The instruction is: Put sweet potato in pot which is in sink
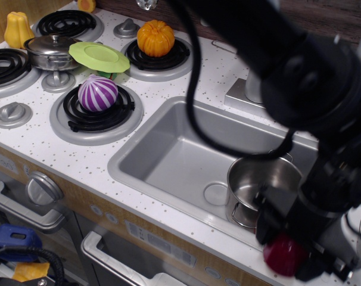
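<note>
The dark red sweet potato [280,257] is at the counter's front right corner, just in front of the sink's [168,155] rim. My gripper [289,247] comes down over it, one black finger [265,221] on its left and one on its right, shut on it. Whether it still touches the counter I cannot tell, as it is blurred. The shiny steel pot [264,182] with wire loop handles stands lidless and empty in the sink's right end, just behind the gripper. My black arm hides the pot's far rim.
A purple-and-white striped ball [97,93] sits on the front burner. An orange pumpkin [155,37], a green plate [99,56] and a lidded steel pot [51,51] stand on the stove behind. The faucet base [252,89] rises behind the sink.
</note>
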Action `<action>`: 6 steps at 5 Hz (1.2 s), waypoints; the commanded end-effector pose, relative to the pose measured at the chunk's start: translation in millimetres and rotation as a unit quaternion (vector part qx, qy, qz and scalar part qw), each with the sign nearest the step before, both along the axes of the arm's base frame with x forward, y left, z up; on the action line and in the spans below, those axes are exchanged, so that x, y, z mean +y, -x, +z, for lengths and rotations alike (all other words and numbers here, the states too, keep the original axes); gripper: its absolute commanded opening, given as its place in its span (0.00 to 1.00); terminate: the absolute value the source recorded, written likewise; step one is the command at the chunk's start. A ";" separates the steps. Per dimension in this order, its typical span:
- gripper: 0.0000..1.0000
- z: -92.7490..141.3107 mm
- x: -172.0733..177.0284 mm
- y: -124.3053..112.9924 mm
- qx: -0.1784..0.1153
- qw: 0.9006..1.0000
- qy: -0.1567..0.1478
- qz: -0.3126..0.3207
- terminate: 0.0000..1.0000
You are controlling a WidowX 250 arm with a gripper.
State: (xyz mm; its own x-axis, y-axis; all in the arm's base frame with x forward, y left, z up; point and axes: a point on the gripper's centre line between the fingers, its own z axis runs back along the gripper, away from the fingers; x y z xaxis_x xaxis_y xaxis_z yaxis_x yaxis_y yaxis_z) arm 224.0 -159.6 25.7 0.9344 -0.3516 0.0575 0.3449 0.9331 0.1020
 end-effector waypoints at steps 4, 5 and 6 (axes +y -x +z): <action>1.00 29.7 53.7 -96.0 -0.065 0.993 -0.002 -0.096 0.00; 1.00 21.3 64.3 -108.6 -0.074 0.989 0.016 -0.123 0.00; 1.00 21.3 64.3 -108.6 -0.074 0.989 0.016 -0.123 0.00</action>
State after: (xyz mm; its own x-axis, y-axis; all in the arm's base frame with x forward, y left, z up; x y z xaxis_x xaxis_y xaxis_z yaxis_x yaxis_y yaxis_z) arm 324.2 -94.8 32.9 0.8088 -0.5671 0.1557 0.5534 0.8235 0.1249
